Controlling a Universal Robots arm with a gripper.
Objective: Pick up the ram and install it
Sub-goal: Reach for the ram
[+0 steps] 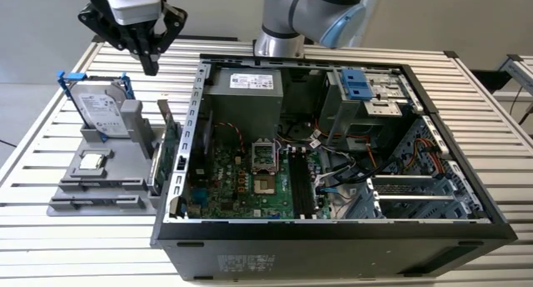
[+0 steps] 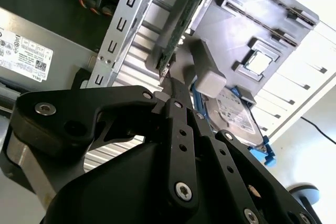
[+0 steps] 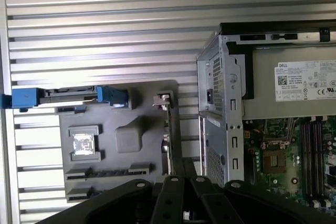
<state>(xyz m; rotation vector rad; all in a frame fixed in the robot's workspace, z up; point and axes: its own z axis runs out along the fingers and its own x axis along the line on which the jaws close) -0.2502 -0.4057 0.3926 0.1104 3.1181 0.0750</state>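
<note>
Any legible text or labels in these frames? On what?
White label on the grey metal power supply box: print too small to quote reliably.
Printed label on the silver hard drive in the blue frame: too small.
Sticker on the black computer case: blurred.

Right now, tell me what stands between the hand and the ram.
Nothing visible does. The hand hangs above the gray holder; the ram stands there beside the green card, open from above.
</note>
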